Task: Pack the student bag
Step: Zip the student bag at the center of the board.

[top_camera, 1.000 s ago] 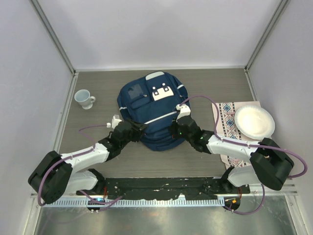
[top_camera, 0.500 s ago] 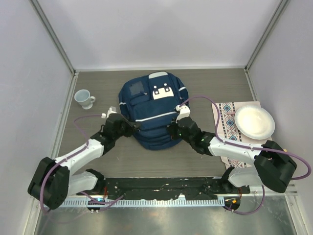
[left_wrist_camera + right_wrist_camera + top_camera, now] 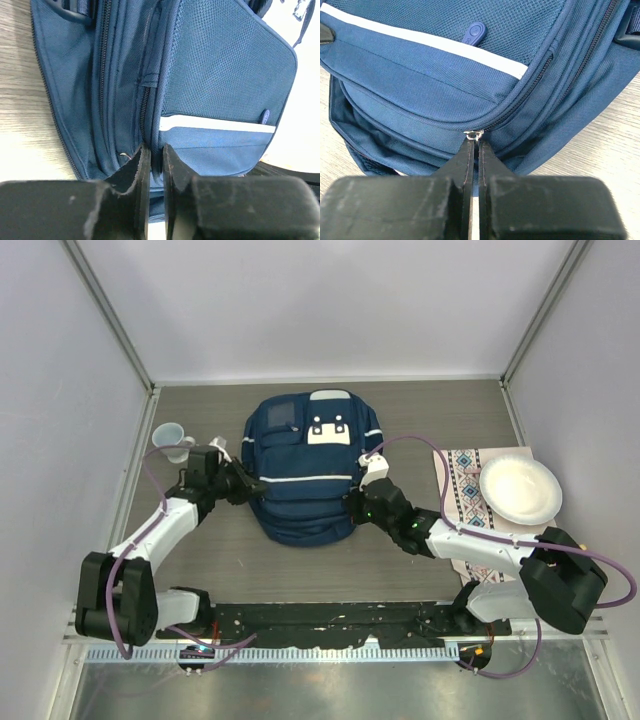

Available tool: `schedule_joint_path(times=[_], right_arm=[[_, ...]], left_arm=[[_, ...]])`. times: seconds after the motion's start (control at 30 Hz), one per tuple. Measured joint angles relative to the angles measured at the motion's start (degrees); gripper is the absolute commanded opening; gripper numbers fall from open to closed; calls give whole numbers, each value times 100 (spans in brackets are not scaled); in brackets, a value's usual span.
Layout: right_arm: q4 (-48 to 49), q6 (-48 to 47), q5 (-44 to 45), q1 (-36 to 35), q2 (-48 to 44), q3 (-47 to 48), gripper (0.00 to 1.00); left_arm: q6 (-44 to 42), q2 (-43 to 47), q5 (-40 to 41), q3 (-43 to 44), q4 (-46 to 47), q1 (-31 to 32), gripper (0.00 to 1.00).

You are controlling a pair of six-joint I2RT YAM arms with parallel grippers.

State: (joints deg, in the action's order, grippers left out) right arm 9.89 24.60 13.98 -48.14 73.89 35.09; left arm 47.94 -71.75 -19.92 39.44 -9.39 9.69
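Observation:
The student bag (image 3: 305, 465), navy with thin white stripes and a white patch, lies flat in the middle of the table. My left gripper (image 3: 243, 484) is at its left side. In the left wrist view it (image 3: 154, 156) is opening slightly around a fold of the bag's fabric (image 3: 150, 100) beside a zipper seam. My right gripper (image 3: 356, 506) is at the bag's near right corner. In the right wrist view it (image 3: 475, 145) is shut on a small metal zipper pull (image 3: 474, 134) at the end of a curved zipper.
A white cup (image 3: 170, 437) stands at the far left, close to my left wrist. A white plate (image 3: 520, 490) rests on a patterned cloth (image 3: 460, 485) to the right of the bag. Enclosure walls border the table on three sides.
My left gripper has shut on the bag's left side and begun to open again, and that arm has swung left and away from the bases. The bag has turned slightly. The right gripper has kept its grip.

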Motion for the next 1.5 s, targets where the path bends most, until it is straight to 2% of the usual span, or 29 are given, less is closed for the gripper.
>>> schedule_joint_path(times=[0.03,0.1,0.2,0.37,0.4,0.7,0.83,0.97,1.27,1.5], right_arm=[[4,0,-24,0,0,0,1],[-2,0,-44,22,0,-2,1],[-13,20,-63,52,0,-13,1],[-4,66,-79,59,2,-20,1],[-4,70,-81,59,7,-20,1],[2,127,-85,66,42,-20,1],[4,173,-85,63,44,-20,1],[15,219,-87,63,74,-20,1],[17,282,-85,63,76,-20,1],[20,299,-92,66,76,-20,1]], left_arm=[[2,0,-31,0,-4,-31,47],[-13,0,-63,-15,13,-79,67],[278,33,-68,-186,302,-190,81],[789,531,59,-651,411,-221,90],[883,697,109,-710,396,-221,98],[1768,2472,780,-1021,225,-192,100],[2179,2837,1115,-1231,155,24,100],[2527,2767,1550,-1250,111,560,100],[3434,2229,3130,-1250,474,2592,100],[4061,1102,3648,-1222,1108,2973,95]])
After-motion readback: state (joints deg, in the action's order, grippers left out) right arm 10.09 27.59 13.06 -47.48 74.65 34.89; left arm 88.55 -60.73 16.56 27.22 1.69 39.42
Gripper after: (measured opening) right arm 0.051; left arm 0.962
